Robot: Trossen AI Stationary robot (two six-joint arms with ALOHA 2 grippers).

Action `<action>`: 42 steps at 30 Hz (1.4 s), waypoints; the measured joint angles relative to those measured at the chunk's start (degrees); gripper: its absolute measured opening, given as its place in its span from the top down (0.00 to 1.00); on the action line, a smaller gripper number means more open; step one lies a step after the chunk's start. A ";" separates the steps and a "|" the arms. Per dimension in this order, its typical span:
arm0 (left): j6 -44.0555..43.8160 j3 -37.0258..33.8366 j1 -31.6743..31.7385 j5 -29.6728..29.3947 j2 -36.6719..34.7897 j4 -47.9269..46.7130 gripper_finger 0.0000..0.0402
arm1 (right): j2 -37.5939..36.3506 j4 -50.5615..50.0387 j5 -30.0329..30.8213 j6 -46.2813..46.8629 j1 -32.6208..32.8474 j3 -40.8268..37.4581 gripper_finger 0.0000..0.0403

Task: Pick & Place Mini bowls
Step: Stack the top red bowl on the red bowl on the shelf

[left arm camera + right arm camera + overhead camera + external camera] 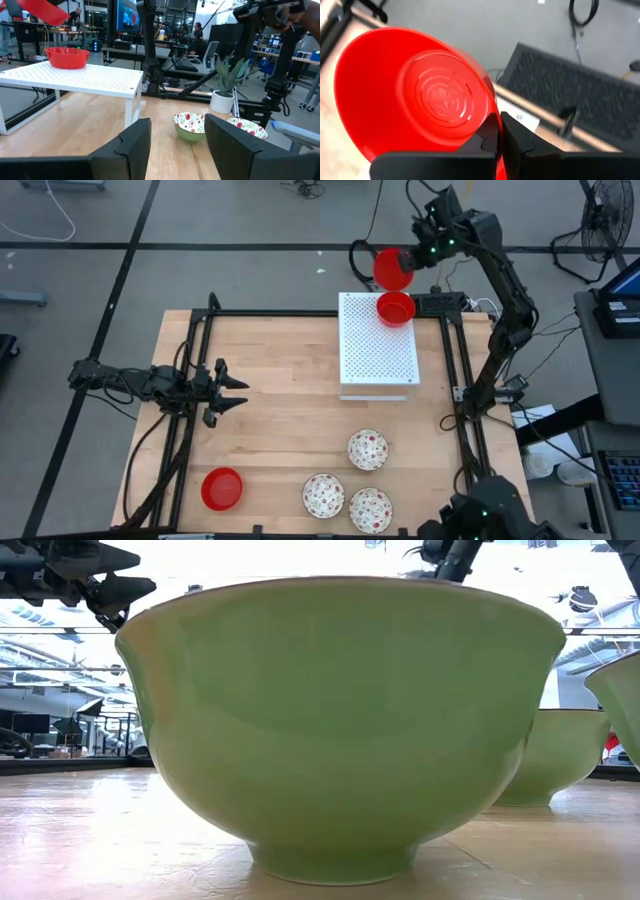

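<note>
My right gripper [497, 135] hangs past the table's far edge, above the floor, its fingers pinched together on the rim of a plain red bowl [392, 268]. That held bowl tilts, its open side turned toward my wrist camera, so I see the ringed bottom inside it. Just near of it, a second red bowl [396, 308] sits upright on the far end of the white perforated board [377, 355], a raised white shelf on legs standing at the far right of the table.

My left gripper [236, 392] waits over the left middle of the wooden table [280, 420], its fingers [132, 145] apart and holding nothing, pointing right toward the board and the speckled bowls.

A third red bowl [222, 488] rests at the near left of the table, well apart from both my grippers. Three white bowls with red floral speckles cluster at the near right: one [367, 449] farther in, two [324, 495] [371, 509] close to the near edge. Their outsides are pale green; one fills most of the low view.

The table is light wood inside a black frame. Beyond it lies grey floor with cables, a dark mat, and a fan [610, 220] at the far right. From my left wrist I see a potted plant [225, 87], desks, screens and people seated in the room behind.
</note>
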 joint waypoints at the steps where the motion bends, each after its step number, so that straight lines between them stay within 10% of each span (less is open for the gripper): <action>1: 0.00 0.00 0.00 0.01 0.00 0.00 0.54 | -0.02 -1.07 0.01 0.15 0.20 0.00 1.00; 42: 0.00 0.00 0.00 0.02 0.01 0.00 0.54 | -0.02 -7.31 8.19 4.24 3.86 -11.04 1.00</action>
